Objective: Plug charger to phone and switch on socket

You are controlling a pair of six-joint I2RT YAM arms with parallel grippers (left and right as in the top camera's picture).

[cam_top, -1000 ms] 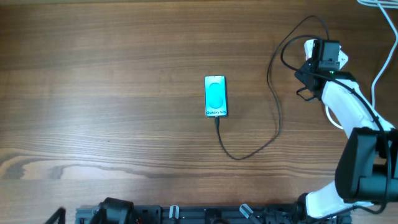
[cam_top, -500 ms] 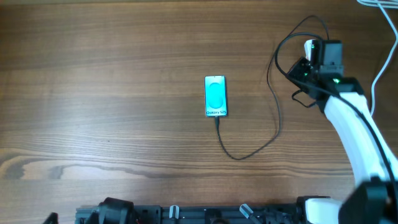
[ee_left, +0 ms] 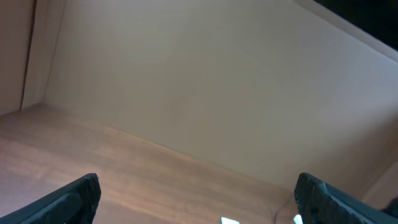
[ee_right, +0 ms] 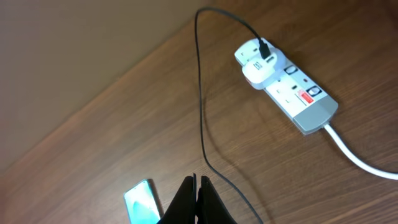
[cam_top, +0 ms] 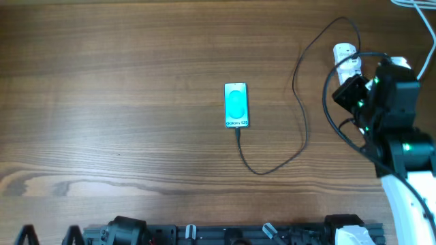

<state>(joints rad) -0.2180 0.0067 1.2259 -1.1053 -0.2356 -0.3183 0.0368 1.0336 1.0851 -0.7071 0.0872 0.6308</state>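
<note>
**Q:** Overhead: where do the task's things lie?
**A:** The socket [cam_top: 345, 57] lies at the far right of the worktop [cam_top: 102, 82], partly under the right arm [cam_top: 398, 136]. Its long axis runs near-to-far. The phone [cam_top: 236, 105] lies mid-worktop, well apart, long axis near-to-far, text end toward the robot. The charger [cam_top: 257, 173] meets that end and appears plugged in. The right arm is the nearer one.

**Q:** Left wrist?
**A:** The left tool [ee_left: 198, 190] stands wide open and empty. No task thing is near it.

**Q:** Right wrist?
**A:** The right tool [ee_right: 198, 198] is closed on nothing. The socket lies ahead and to the right, well apart, its axis running from upper left to lower right. The switch [ee_right: 306, 96] sits toward the cord [ee_right: 354, 152] end. Pressing it likely calls for travel forward and right first. Whether it is on, I cannot tell.
</note>
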